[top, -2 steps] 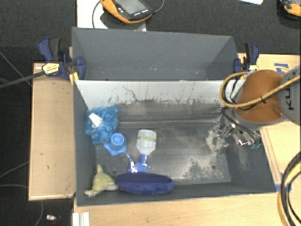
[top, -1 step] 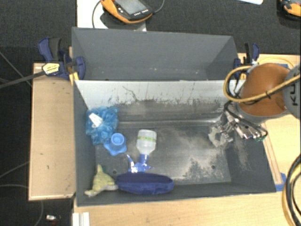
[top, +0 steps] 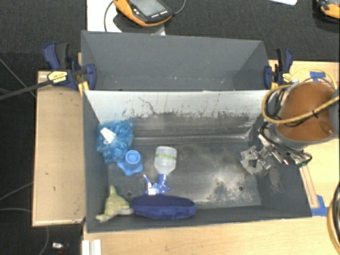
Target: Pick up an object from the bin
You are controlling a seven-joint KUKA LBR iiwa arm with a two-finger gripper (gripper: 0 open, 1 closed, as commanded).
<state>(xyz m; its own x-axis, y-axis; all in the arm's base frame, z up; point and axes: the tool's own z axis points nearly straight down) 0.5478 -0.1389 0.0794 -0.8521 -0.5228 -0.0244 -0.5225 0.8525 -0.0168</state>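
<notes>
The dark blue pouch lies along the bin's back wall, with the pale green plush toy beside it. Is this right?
No: the camera view shows the dark blue pouch along the front wall; the pale green plush toy is beside it.

No writing, number or brand can be read anywhere. The white tag (top: 108, 136) on the blue net (top: 118, 142), at nine o'clock in the bin (top: 175, 62), is too small to make out. So are the pale band on the bottle (top: 165, 160) near the middle and the screen of the orange handset (top: 143, 7) beyond the bin at twelve o'clock.
</notes>
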